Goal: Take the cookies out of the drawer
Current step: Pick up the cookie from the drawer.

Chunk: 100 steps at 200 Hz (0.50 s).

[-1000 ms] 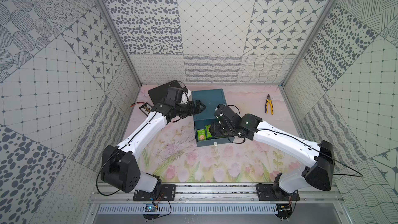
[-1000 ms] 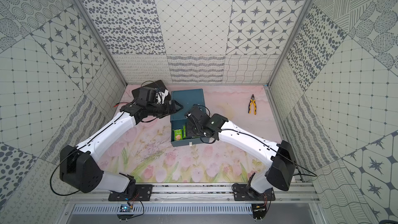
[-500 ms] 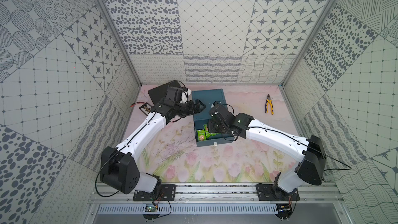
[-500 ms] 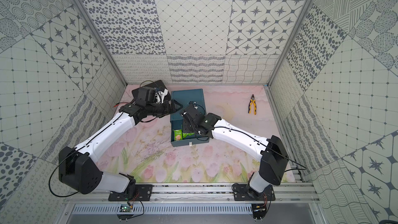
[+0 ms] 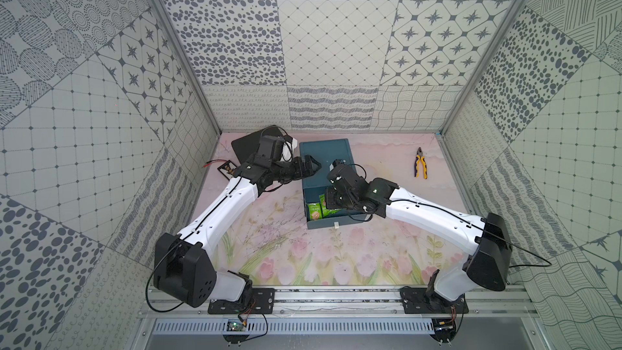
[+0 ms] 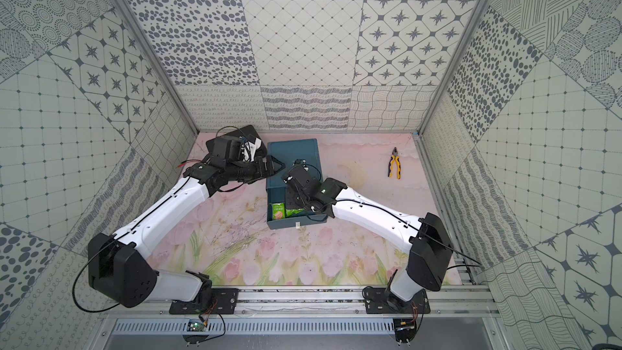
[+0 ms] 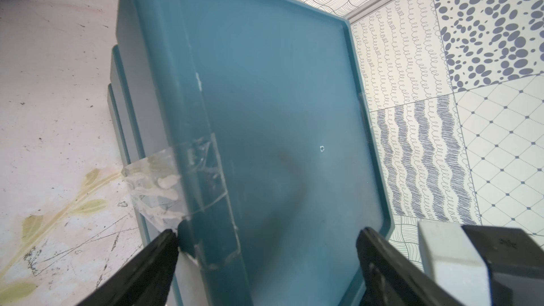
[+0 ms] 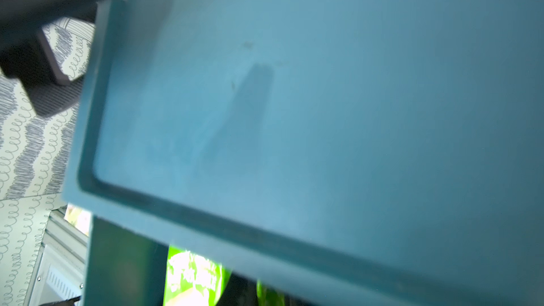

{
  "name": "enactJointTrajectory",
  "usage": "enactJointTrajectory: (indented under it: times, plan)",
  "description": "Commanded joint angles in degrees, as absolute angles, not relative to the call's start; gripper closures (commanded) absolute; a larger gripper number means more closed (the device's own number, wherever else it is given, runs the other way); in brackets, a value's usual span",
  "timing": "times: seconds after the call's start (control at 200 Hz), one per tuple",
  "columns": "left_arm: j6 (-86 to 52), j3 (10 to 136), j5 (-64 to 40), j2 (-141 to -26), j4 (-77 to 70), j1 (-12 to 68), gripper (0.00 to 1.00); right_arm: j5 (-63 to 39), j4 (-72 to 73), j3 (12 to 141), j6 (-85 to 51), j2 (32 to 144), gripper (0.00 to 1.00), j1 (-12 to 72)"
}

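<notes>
Since a second ago: right arm's wrist swung leftward, further over open drawer (image 5: 336,223). Left arm unmoved.

Now right gripper (image 5: 331,201) down inside drawer; grip nearly closed.

Green cookies (image 5: 314,213) lie in drawer's left end. One flat, biscuit print up; next packet just beside right gripper, contact not discernible. Right wrist view blurred, shows green packet (image 8: 194,275) below blue cabinet (image 5: 324,156) edge.

Wide-spread left gripper (image 7: 270,260) straddles cabinet's top corner, one finger (image 7: 159,263) at side wall.

Pliers (image 5: 420,163) well apart, far right.
</notes>
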State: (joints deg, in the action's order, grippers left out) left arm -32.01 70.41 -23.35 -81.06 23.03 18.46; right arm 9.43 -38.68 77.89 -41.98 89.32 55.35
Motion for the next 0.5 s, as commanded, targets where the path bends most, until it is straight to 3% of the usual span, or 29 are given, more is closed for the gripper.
enactJointTrajectory:
  times: [0.0, 0.495]
  plan:
    - [-32.95, 69.13, -23.79, -79.21, 18.84, 18.32, 0.01, 8.88, -39.02, 76.44, -41.82, 85.4, 1.0, 55.81]
    - [-34.48, 67.5, -21.01, -74.23, 19.17, 18.3, 0.01, 6.64, -37.67, 75.58, -41.03, 77.84, 1.0, 55.57]
